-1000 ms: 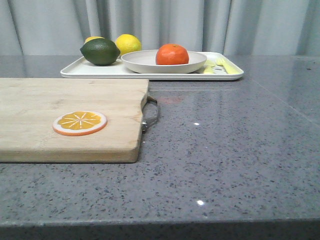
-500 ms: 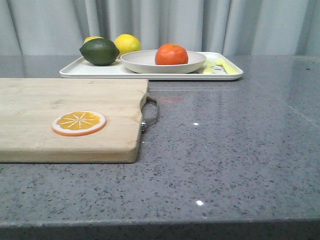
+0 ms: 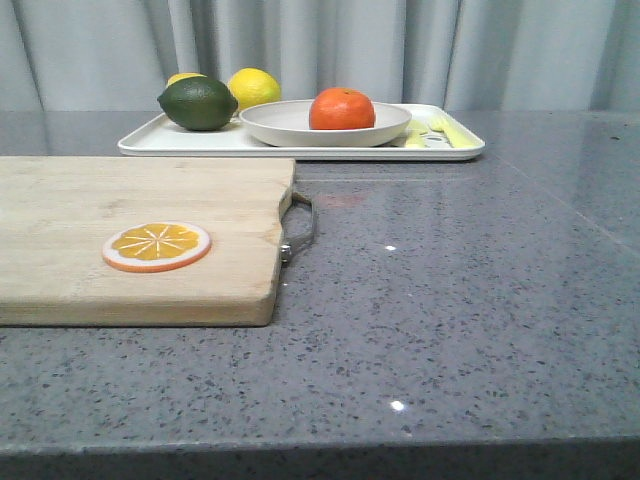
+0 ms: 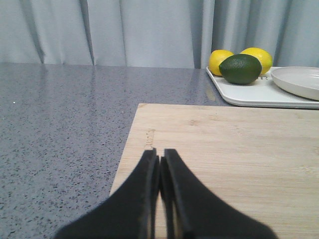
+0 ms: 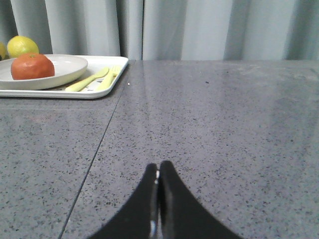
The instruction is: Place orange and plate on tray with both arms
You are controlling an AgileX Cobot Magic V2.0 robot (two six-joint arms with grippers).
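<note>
The orange is sitting in the plate, and the plate is resting on the tray at the far side of the table, sharing it with a green lime, two lemons and yellow cutlery. The left gripper is hanging clenched and empty over the wooden cutting board, while the right gripper is hovering pressed closed above bare table, well apart from the tray. The orange slice is lying on the board.
</note>
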